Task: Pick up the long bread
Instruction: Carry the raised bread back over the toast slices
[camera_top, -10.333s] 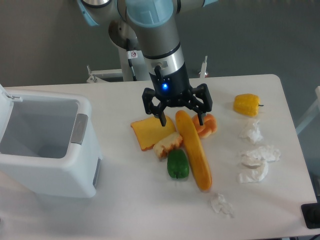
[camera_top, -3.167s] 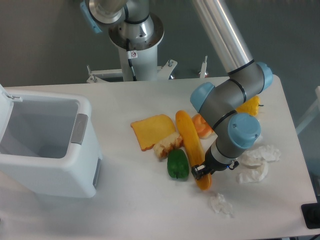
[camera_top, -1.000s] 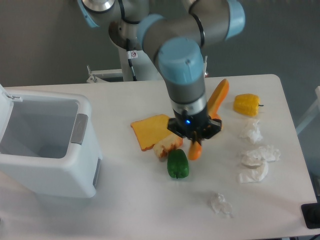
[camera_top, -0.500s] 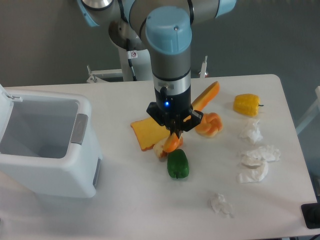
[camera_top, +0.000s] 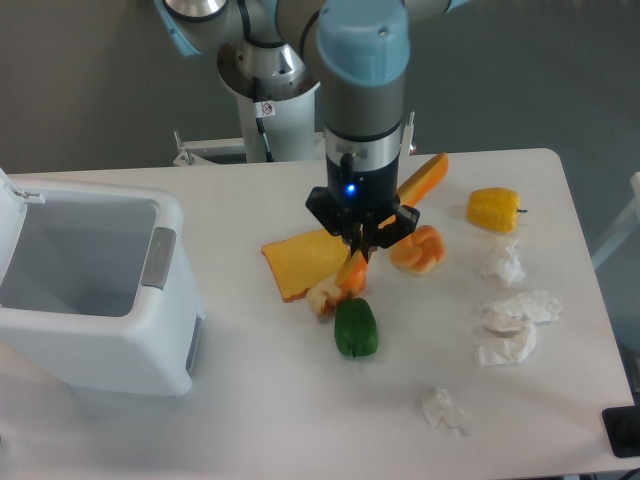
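My gripper (camera_top: 361, 240) is shut on the long bread (camera_top: 422, 181), an orange-yellow baguette. It holds the loaf tilted in the air above the table. The loaf's upper end points up and to the right. Its lower end (camera_top: 351, 273) hangs well above the other food. The middle of the loaf is hidden behind the gripper body.
Below the gripper lie a flat orange toast slice (camera_top: 298, 259), a small bread chunk (camera_top: 325, 297), a green pepper (camera_top: 355, 328) and a knotted bun (camera_top: 417, 250). A yellow pepper (camera_top: 493, 209) and crumpled paper pieces (camera_top: 512, 318) lie on the right. A white bin (camera_top: 85, 285) stands at left.
The gripper, with the long bread in it, has moved slightly right and up since half a second ago. Ten seconds ago the loaf lay flat on the table beside the green pepper.
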